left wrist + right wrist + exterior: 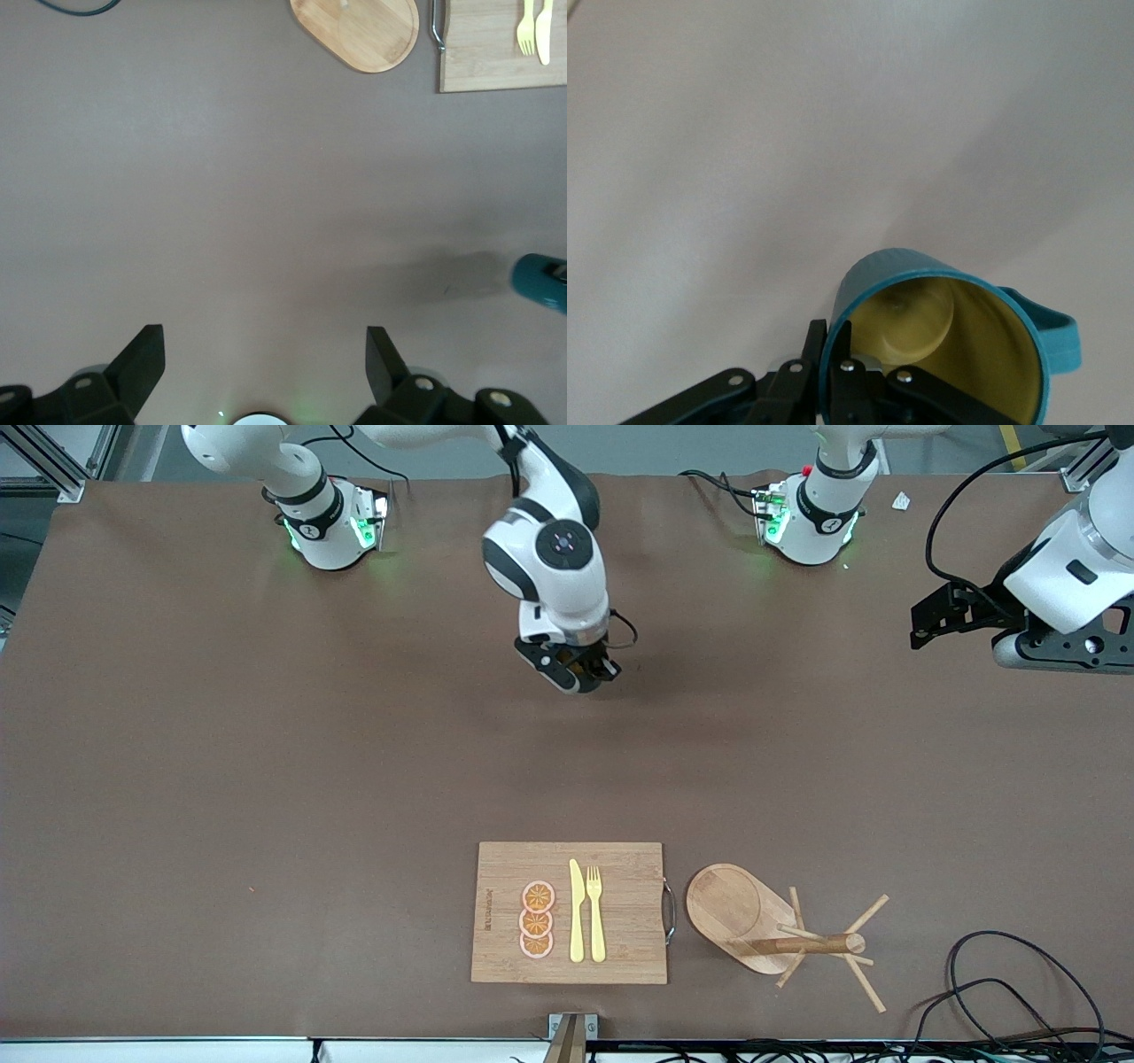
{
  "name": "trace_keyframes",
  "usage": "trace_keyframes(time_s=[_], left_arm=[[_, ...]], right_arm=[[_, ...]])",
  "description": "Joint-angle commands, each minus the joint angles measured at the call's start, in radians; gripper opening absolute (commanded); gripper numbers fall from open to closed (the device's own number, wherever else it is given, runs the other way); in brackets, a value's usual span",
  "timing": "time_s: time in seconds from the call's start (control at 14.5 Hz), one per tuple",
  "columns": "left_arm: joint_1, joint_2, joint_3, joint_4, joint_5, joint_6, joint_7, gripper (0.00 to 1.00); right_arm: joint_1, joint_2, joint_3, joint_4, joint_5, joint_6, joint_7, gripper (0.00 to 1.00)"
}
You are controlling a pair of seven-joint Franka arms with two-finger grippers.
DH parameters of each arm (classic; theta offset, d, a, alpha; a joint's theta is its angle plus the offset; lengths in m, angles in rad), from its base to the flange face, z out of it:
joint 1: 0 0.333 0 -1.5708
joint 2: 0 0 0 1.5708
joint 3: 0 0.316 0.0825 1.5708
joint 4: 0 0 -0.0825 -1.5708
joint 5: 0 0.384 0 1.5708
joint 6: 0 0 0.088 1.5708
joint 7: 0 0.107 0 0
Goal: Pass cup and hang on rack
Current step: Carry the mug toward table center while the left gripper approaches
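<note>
The dark teal cup [908, 266] with a yellowish inside hangs in the air, its small handle [1063, 332] sticking out to one side. My right gripper [835, 335] is shut on the cup's rim, one finger inside and one outside. In the front view my right gripper [583, 670] is over the middle of the table, and the hand mostly hides the cup. The left wrist view catches the cup [542, 282] at its edge. The wooden rack [740, 908] stands near the front camera, toward the left arm's end. My left gripper [923, 622] hangs open and holds nothing.
A bamboo cutting board [620, 868] lies beside the rack, carrying a yellow knife [577, 911], a fork [595, 912] and three orange slices [537, 919]. Black cables [1019, 992] loop at the table corner near the rack. Both arm bases stand along the table edge farthest from the front camera.
</note>
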Motion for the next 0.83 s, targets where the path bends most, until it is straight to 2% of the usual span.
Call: trace_keyframes(time_s=[0.0, 0.42, 0.76], left_arm=[[-0.001, 0.008, -0.001, 0.015, -0.011, -0.008, -0.054, 1.00], [-0.001, 0.043, 0.002, 0.069, -0.029, -0.007, -0.114, 1.00], [-0.033, 0.077, -0.004, 0.098, -0.032, 0.013, -0.183, 1.00]], right_arm=[[0.004, 0.084, -0.012, 0.135, 0.060, -0.057, 0.231, 0.00], [0.008, 0.084, -0.015, 0.149, 0.061, -0.152, 0.499, 0.00], [0.016, 0.133, -0.018, 0.232, 0.056, -0.187, 0.637, 0.00]])
